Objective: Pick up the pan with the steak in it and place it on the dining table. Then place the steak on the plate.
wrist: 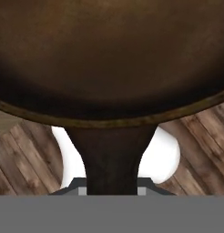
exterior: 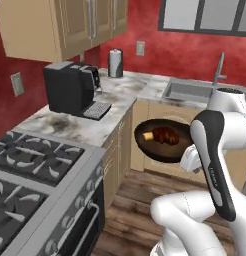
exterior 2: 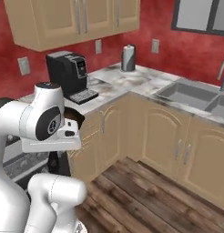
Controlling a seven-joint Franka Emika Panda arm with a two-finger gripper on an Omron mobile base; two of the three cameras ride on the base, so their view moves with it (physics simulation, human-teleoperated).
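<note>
The black pan (exterior: 156, 144) hangs in the air over the wooden floor, in front of the corner cabinets. In it lies the reddish-brown steak (exterior: 167, 135) with a yellow chunk (exterior: 148, 136) at its left side. My gripper (wrist: 112, 187) is shut on the pan's short handle (wrist: 113, 154); in the hand view the pan's dark bowl (wrist: 109, 59) spreads above it. In the left base view my forearm covers the hand and the handle. A dark edge of the pan (exterior 2: 76, 118) peeks out behind the arm in the right base view. The dining table and the plate are out of view.
A gas stove (exterior: 30, 170) stands at the lower left, with a marble counter (exterior: 90, 125) beyond it bearing a black coffee machine (exterior: 70, 87) and a paper towel roll (exterior: 115, 63). The sink (exterior: 187, 91) sits under the window. Wooden floor (exterior 2: 145, 195) lies open to the right.
</note>
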